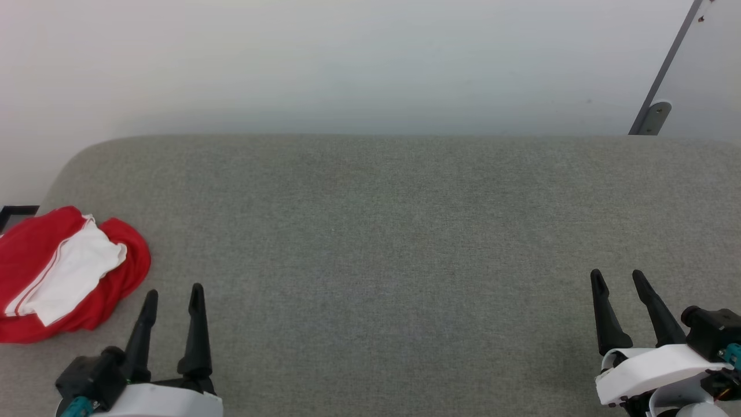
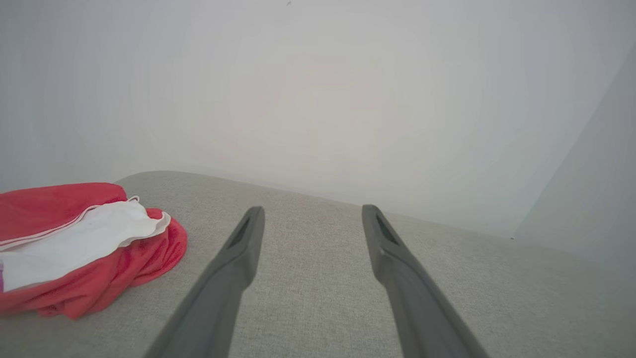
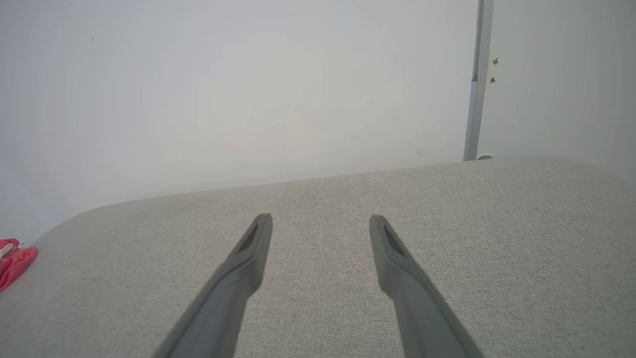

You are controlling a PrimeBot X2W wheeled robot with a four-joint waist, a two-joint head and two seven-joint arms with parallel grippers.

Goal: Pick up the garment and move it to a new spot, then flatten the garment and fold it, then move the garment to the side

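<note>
The garment (image 1: 63, 272) lies crumpled in a red heap with a white sleeve on top, at the far left of the grey surface (image 1: 382, 231). My left gripper (image 1: 173, 292) stands open just to its right, apart from it, nothing between its fingers. In the left wrist view the garment (image 2: 84, 248) sits left of the open left gripper (image 2: 310, 211). Far off at the lower right, my right gripper (image 1: 616, 277) is open and holds nothing. The right wrist view has the open right gripper (image 3: 320, 221) over bare fabric and a red scrap of the garment (image 3: 12, 261) at the left edge.
A pale wall (image 1: 347, 63) rises behind the surface's rounded back edge. A grey slanted post with a bracket (image 1: 657, 113) stands at the back right. A small black object (image 1: 14, 213) shows past the left edge. Wide bare fabric lies between the grippers.
</note>
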